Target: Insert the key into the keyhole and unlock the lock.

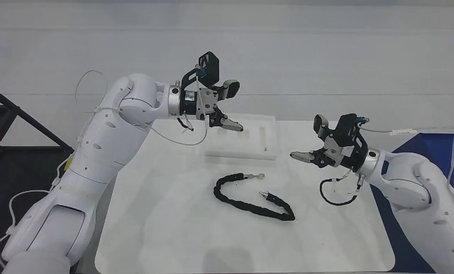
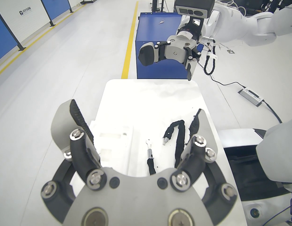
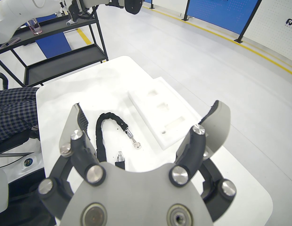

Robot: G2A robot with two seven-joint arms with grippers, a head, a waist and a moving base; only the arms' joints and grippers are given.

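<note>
Lock: your black-sleeved chain lock (image 3: pixel 98 132) lies curled on the counter (image 1: pixel 177 224) between the two arms. Its two metal ends are near each other but not joined, so you can come at either one from above.
Key: a small silver key (image 3: pixel 137 145) sits at the tip of the cylinder end (image 3: pixel 129 133), touching it. You cannot tell from these views whether its blade is seated in the keyhole.
Pin: the pin end (image 3: pixel 120 155) rests free on the counter just beside the key, which leaves the chain's loop open.
Tray: a white foam tray (image 1: pixel 266 143) with shallow recesses lies beyond the chain on the counter's far side, probably where the parts are kept.
Left arm: your arm is bent at the elbow with the wrist level. The left gripper (image 2: pixel 136 118) hangs over the tray, well above it, with its jaws spread wide and nothing between them.
Right arm: the right gripper (image 3: pixel 147 111) hovers off the counter, pointed inward at the chain ends. Its jaws are likewise released and hold nothing.
Reason: both arms look parked high and clear, likely so each wrist camera can see the lock.
Next: you probably need one arm to steady the cylinder end while the other pinches the key.
</note>
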